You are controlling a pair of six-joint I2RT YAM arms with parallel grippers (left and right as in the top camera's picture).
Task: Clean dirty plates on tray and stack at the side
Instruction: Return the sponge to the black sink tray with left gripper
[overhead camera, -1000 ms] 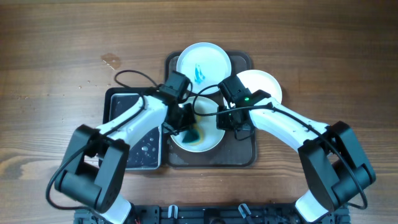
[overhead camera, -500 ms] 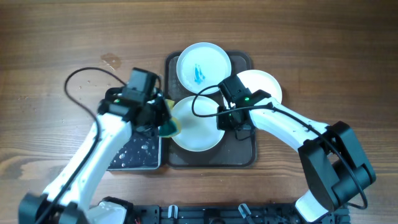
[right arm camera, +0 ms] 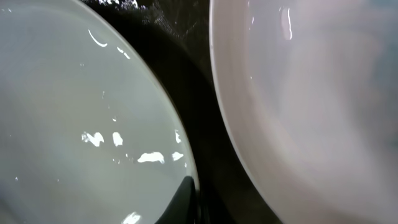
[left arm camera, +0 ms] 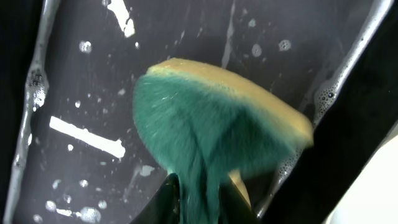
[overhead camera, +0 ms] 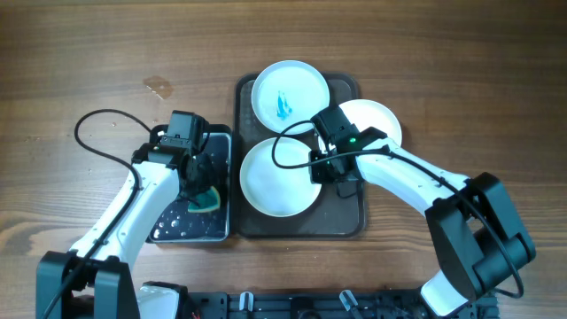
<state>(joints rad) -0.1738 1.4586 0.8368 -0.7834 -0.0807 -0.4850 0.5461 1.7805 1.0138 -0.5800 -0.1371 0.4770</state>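
Three white plates sit on or at the dark tray (overhead camera: 344,221). The far plate (overhead camera: 290,96) has a teal smear. The near plate (overhead camera: 279,177) looks clean. The third plate (overhead camera: 374,120) overlaps the tray's right rim. My right gripper (overhead camera: 326,173) is shut on the near plate's right rim; in the right wrist view a dark finger (right arm camera: 182,200) lies on that plate (right arm camera: 81,124), with the far plate to the right. My left gripper (overhead camera: 202,190) is opening on a teal and yellow sponge (overhead camera: 209,200) over the small black tray (overhead camera: 177,229); the sponge (left arm camera: 211,124) fills the left wrist view.
The small black tray (left arm camera: 74,93) holds soapy water and foam and lies just left of the big tray. A small wet mark (overhead camera: 159,87) is on the wooden table at the far left. Cables loop above both arms.
My left gripper has carried the sponge left, off the near plate and over the small black tray. The teal sponge on the near plate is gone. The right arm has not moved.
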